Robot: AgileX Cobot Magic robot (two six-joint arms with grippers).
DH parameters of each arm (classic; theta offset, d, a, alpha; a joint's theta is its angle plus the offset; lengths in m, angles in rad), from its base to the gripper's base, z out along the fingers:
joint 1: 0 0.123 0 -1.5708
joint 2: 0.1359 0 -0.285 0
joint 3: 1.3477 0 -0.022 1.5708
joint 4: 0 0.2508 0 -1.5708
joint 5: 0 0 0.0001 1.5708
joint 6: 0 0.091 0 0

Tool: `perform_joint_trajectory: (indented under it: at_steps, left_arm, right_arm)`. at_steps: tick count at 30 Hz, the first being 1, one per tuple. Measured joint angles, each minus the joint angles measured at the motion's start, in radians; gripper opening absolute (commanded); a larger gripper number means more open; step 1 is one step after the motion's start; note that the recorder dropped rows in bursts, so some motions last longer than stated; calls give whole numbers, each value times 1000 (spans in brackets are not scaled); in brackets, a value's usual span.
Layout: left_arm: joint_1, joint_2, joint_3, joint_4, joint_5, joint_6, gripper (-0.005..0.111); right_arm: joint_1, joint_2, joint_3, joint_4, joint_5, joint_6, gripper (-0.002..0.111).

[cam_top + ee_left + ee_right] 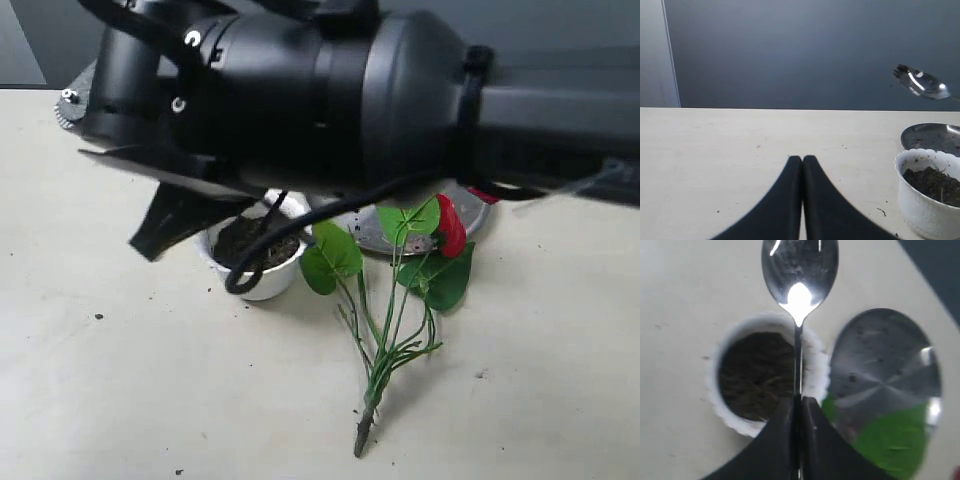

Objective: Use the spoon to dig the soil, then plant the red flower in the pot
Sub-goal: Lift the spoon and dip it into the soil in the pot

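One white pot (255, 268) with a scalloped rim stands on the table (120, 380), a little left of the middle, filled nearly to the top with dark crumbly soil (250, 243). One red flower (400, 300) lies flat on the table just right of the pot: one red bloom at its far end, several heart-shaped green leaves, and thin green stems bundled together, running toward the near edge. One leaf reaches almost to the pot's rim. One round steel plate (465, 215) lies beyond the flower, partly hidden by a large black arm (330, 90) that fills the far half of the exterior view; green leaves reflect in the plate's surface. One silver spoon (799, 285) is held in the air above the pot, its handle pinched between the pressed-together fingers of the right gripper (798, 440), its oval bowl pointing away from the gripper. The left gripper (802, 172) hovers over bare table left of the pot, its two black fingers pressed together with nothing between them. The table is pale cream and smooth, with a few stray specks of soil scattered on it. Behind the table rises a plain dark blue-grey wall (790, 50), with a lighter panel at its left end.
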State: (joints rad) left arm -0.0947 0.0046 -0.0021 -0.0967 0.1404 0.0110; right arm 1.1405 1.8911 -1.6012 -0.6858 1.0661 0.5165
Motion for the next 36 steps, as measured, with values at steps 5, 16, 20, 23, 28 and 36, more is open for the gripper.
perform_joint_trajectory:
  at_steps: [5,16,20,23,28,36]
  left_arm:
    - [0,0,0,0,0,0,1]
    - [0,0,0,0,0,0,1]
    - [0,0,0,0,0,0,1]
    - [0,0,0,0,0,0,1]
    - [0,0,0,0,0,0,1]
    - [0,0,0,0,0,0,1]
  right_arm:
    - [0,-8,0,-55,143,-398,-1]
    - [-6,39,9,-181,151,-877,-1]
    - [-34,41,9,-243,151,-999,-1]
    - [-61,41,9,-252,151,-1059,-1]
    - [-89,43,9,-260,151,-1148,-1]
    - [-89,109,9,-266,153,-1218,-1]
